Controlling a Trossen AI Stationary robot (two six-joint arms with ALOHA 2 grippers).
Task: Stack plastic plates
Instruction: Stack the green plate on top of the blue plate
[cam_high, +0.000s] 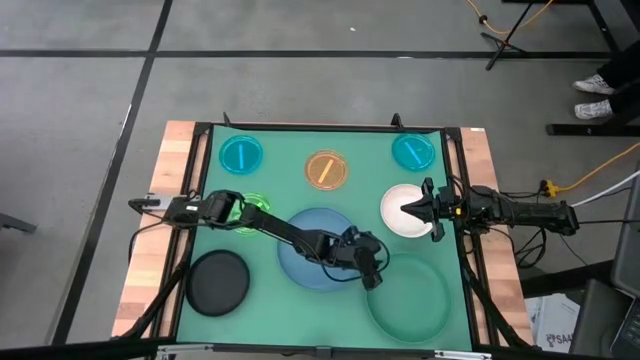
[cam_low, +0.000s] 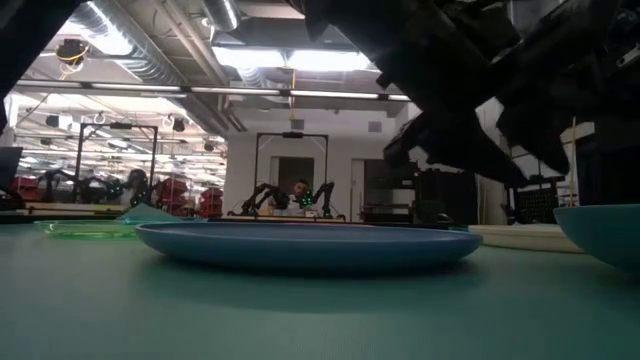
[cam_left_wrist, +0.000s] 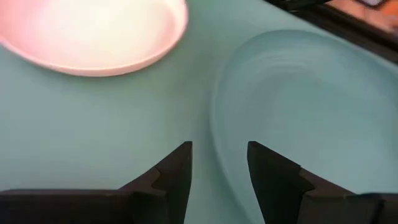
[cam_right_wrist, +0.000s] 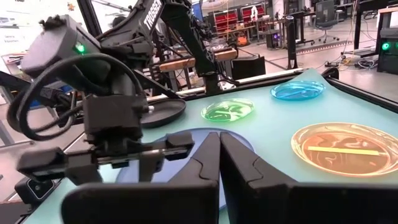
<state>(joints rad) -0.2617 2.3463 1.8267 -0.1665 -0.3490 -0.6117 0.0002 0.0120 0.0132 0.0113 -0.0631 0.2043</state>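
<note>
We are logging eight round plastic plates lying apart on the green desk (cam_high: 270, 140): large light-blue plate (cam_high: 305, 235) at centre, large dark-green plate (cam_high: 420, 305) beside it. The left tool (cam_high: 372, 272) is hovering between them, fingers slightly spread, pinching nothing. The right tool (cam_high: 408, 210) is hanging over the medium white plate (cam_high: 395, 222), fingers pressed together

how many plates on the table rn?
8: cyan, orange, cyan far row; lime, white, light-blue mid; black, green near.
</note>
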